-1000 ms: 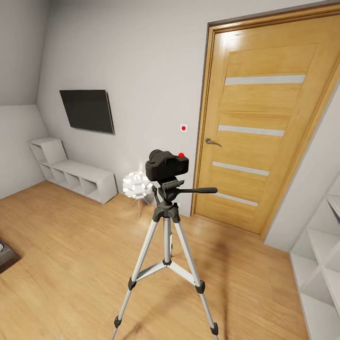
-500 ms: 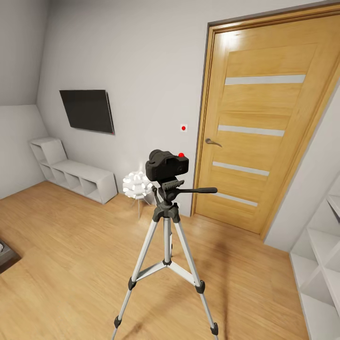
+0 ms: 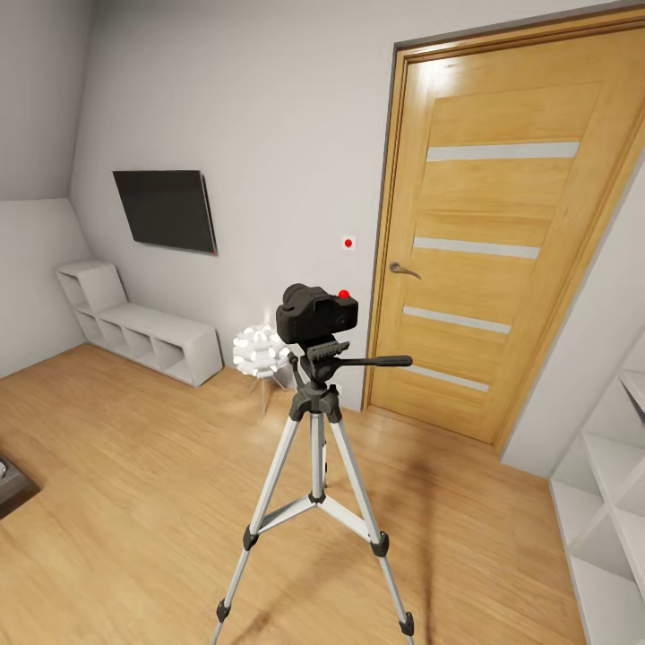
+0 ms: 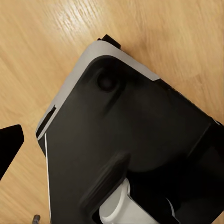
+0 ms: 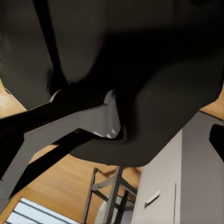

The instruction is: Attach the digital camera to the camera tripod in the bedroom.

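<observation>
In the head view the black digital camera (image 3: 315,313), with a red dot on its top, sits on the pan head of the camera tripod (image 3: 315,421). The tripod stands upright on the bedroom's wood plank floor, its side handle (image 3: 381,362) pointing right. My left gripper (image 4: 112,149) hangs over my own dark base and the floor; one black fingertip (image 4: 9,145) shows at the picture's edge, spread wide. My right gripper (image 5: 116,140) faces my dark body, with a fingertip (image 5: 217,140) at the far edge. Neither holds anything.
A wooden door with pale stripes (image 3: 502,233) stands behind the tripod on the right. A wall screen (image 3: 166,209), a low white cube shelf (image 3: 143,331) and a white petal-shaped lamp (image 3: 258,351) lie along the back wall. White shelves (image 3: 609,502) stand at the right edge.
</observation>
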Motion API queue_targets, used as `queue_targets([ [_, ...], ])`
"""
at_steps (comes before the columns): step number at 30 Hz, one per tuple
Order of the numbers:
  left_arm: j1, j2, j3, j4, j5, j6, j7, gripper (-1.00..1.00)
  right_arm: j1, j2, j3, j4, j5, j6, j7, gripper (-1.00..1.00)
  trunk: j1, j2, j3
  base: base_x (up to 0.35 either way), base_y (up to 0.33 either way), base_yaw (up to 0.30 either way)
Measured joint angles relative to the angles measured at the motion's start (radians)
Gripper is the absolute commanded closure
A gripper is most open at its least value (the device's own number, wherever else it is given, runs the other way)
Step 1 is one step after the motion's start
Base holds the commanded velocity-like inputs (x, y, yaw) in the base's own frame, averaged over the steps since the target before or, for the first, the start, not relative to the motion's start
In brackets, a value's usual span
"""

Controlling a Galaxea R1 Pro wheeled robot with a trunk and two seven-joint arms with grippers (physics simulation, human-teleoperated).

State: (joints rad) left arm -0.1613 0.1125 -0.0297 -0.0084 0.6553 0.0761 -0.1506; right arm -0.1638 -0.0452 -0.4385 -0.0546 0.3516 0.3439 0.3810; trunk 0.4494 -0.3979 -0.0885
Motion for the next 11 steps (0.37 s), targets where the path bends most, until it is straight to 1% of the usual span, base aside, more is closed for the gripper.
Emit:
queue_targets([
  [11,0.000,-0.001,0.000,0.000,0.000,0.000,0.000,-1.00,0.000,-0.008,0.000,0.000,0.001,0.000,0.000,-1.00,0.000,0.000,0.000,0.000,0.000,0.000],
])
